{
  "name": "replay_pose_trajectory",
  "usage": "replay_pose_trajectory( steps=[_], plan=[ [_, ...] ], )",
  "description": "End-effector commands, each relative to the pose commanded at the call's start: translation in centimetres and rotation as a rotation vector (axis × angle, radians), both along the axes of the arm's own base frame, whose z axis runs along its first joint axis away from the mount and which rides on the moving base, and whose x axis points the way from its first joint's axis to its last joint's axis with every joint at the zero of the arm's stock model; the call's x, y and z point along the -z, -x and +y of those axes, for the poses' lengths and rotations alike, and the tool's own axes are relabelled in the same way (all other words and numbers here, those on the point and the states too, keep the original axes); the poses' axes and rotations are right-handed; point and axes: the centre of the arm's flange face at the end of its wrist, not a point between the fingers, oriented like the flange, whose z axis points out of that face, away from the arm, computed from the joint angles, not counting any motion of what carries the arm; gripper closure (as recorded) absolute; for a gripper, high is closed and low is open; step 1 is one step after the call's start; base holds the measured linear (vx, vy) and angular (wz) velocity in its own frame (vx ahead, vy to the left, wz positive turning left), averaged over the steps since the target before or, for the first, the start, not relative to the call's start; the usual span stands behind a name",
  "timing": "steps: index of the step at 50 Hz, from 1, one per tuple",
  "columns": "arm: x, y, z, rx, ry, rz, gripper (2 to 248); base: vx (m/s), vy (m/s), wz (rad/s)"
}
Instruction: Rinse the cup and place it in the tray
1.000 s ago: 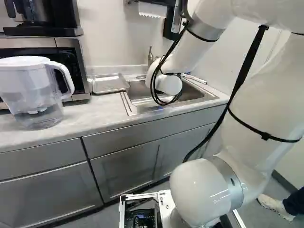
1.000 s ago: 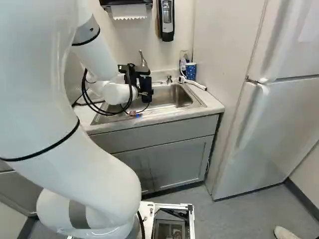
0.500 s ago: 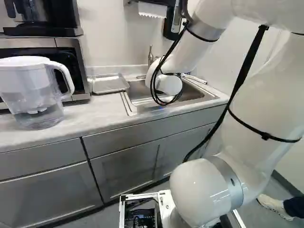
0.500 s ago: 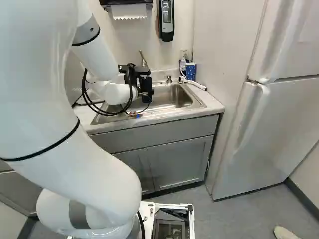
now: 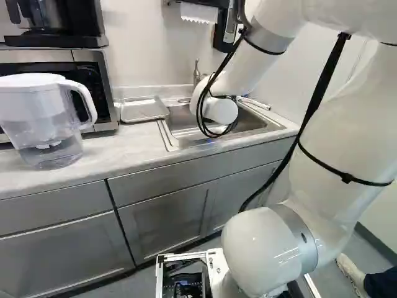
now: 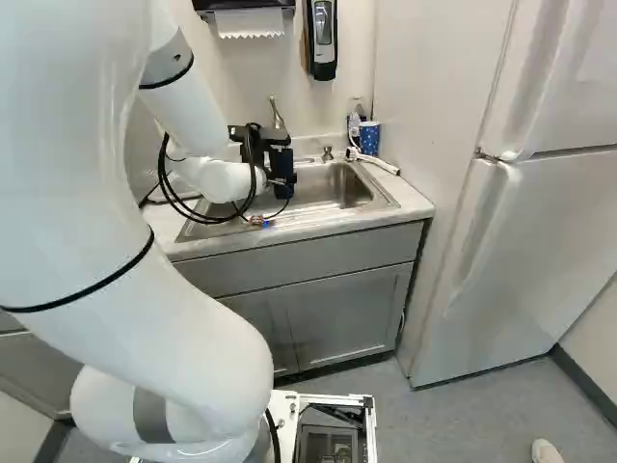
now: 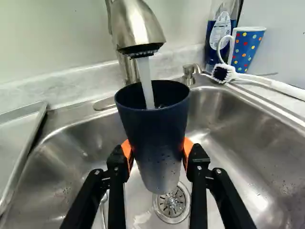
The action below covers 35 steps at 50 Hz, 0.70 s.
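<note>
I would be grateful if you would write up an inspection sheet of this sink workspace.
Surface: pale countertop around a steel sink; drain uncovered.
Job's things: dark cup held under the running faucet, water falling into it; tray beside the sink.
Clutter: spotted cup, bottle and brush near one sink corner; pitcher on the countertop.
Gripper: shut on the dark cup.
Cables: black loops by the arm's wrist; snags, nothing seen.
Surroundings: refrigerator at the right of the right base view.
</note>
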Motion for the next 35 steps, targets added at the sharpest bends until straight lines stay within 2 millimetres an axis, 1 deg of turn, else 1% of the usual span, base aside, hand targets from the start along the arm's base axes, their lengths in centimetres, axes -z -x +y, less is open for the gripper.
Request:
replay_pose_trajectory(
  steps=[35],
  plan=[
    [0.0, 0.0, 0.0, 0.0, 0.0, 0.0, 128, 0.0, 0.0, 0.0]
  ],
)
